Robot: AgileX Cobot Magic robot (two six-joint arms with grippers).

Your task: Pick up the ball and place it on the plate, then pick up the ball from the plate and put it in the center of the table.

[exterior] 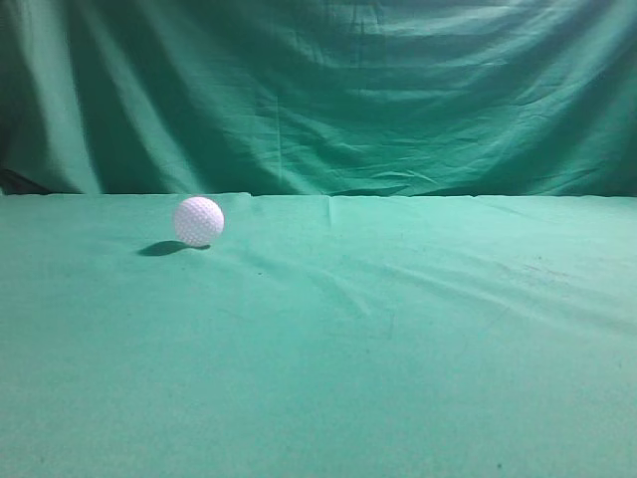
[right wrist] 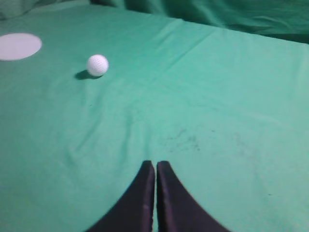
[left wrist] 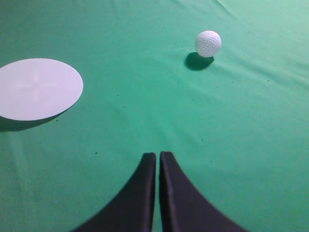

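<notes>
A white dimpled ball (exterior: 198,220) rests on the green cloth table, left of centre in the exterior view. It also shows in the left wrist view (left wrist: 208,43) and in the right wrist view (right wrist: 97,65). A flat white round plate (left wrist: 37,88) lies to the left of the ball; it shows small at the far left of the right wrist view (right wrist: 18,46) and is out of the exterior view. My left gripper (left wrist: 158,155) is shut and empty, well short of the ball. My right gripper (right wrist: 155,164) is shut and empty, far from the ball.
A green cloth (exterior: 398,329) with shallow wrinkles covers the table. A green curtain (exterior: 328,90) hangs behind the table's far edge. Neither arm shows in the exterior view.
</notes>
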